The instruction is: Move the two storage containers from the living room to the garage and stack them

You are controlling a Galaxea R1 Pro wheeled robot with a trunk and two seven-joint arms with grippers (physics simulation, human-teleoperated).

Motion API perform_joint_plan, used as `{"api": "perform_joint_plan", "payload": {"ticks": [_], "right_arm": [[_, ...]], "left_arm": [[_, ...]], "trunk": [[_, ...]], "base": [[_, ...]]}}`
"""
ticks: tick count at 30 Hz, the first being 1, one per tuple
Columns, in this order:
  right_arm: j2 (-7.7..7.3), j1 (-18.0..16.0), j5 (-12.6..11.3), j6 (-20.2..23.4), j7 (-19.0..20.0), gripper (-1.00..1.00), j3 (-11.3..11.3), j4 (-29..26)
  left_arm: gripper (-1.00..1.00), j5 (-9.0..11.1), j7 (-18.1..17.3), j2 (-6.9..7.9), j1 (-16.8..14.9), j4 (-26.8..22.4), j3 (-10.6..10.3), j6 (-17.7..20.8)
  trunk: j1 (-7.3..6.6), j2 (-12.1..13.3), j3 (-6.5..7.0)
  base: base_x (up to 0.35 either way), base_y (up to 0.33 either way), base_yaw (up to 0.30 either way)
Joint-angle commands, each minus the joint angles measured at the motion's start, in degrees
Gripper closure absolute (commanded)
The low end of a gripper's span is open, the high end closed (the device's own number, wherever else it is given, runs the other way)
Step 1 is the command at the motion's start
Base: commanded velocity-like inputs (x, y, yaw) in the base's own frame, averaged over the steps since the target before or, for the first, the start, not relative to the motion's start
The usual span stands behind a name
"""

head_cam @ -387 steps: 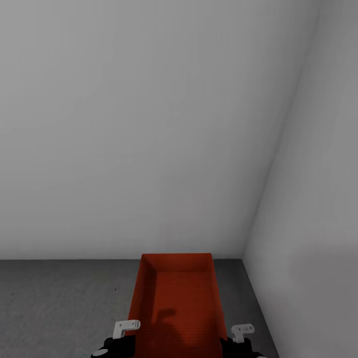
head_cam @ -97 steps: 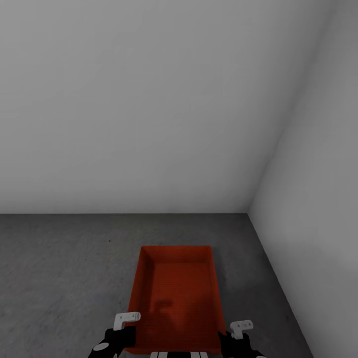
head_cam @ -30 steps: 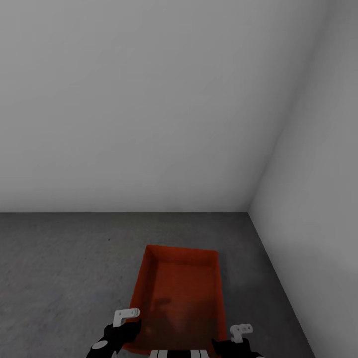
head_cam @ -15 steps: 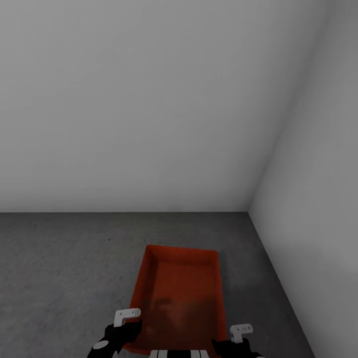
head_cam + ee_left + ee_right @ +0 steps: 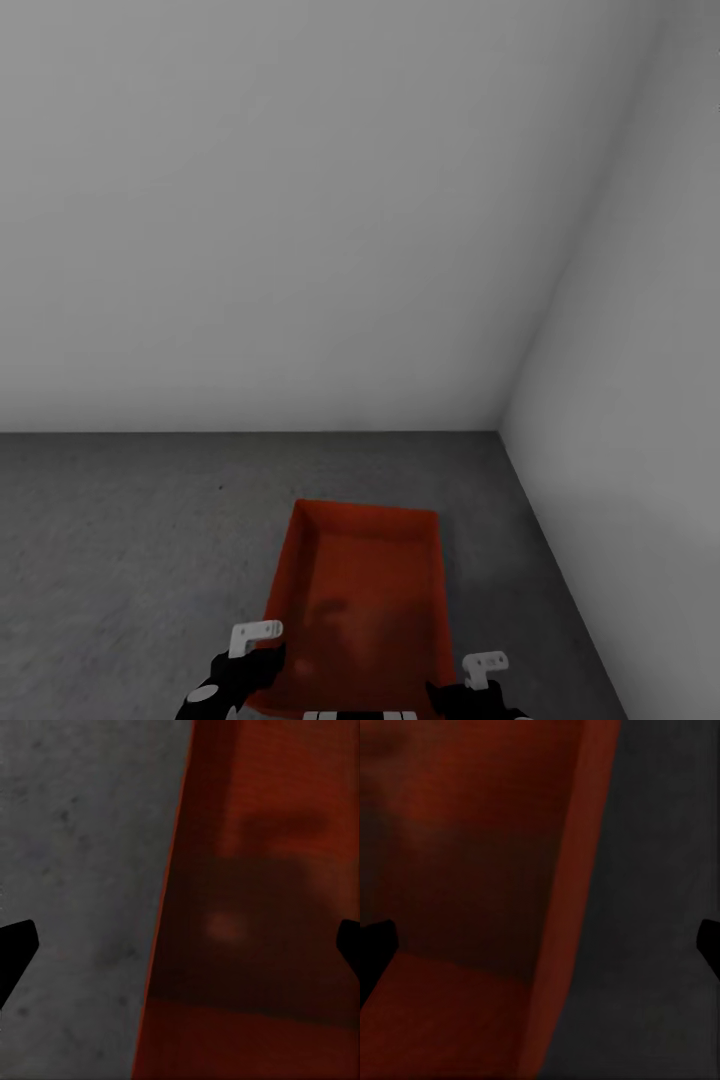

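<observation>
Black fingertips of the left pincer point(image 5: 180, 945) stand spread wide, one over the floor point(image 5: 75, 870) and one over the inside of the orange-red container point(image 5: 262, 907), straddling its long wall without pinching it. The right pincer point(image 5: 540, 945) is spread the same way across the opposite wall. From the head view the container point(image 5: 360, 600) sits low near the corner of two white walls point(image 5: 300, 220), and it looks to be resting on the grey floor point(image 5: 120, 560), though I cannot be sure it is fully down. The risk lies in pulling away: a fingertip catching a wall could drag or tip the container. If it is not fully down, it could land crooked, spoiling the later stack.
</observation>
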Motion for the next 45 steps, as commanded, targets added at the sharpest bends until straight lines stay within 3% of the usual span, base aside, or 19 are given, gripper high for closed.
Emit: {"api": "perform_joint_plan", "payload": {"ticks": [1,45], "right_arm": [[-0.04,-0.03,-0.6,-0.2,0.03,-1.0,0.34,0.07],[-0.04,-0.02,-0.6,-0.14,-0.04,-1.0,0.34,0.07]], "left_arm": [[-1.0,-0.09,0.03,-0.06,0.0,-0.11,0.16,0.36],[-1.0,-0.07,0.03,-0.16,0.0,-0.11,0.16,0.33]], "trunk": [[-0.24,0.4,0.14],[-9.9,18.05,8.04]], "base": [[0.0,0.0,0.0],[0.0,0.0,0.0]]}}
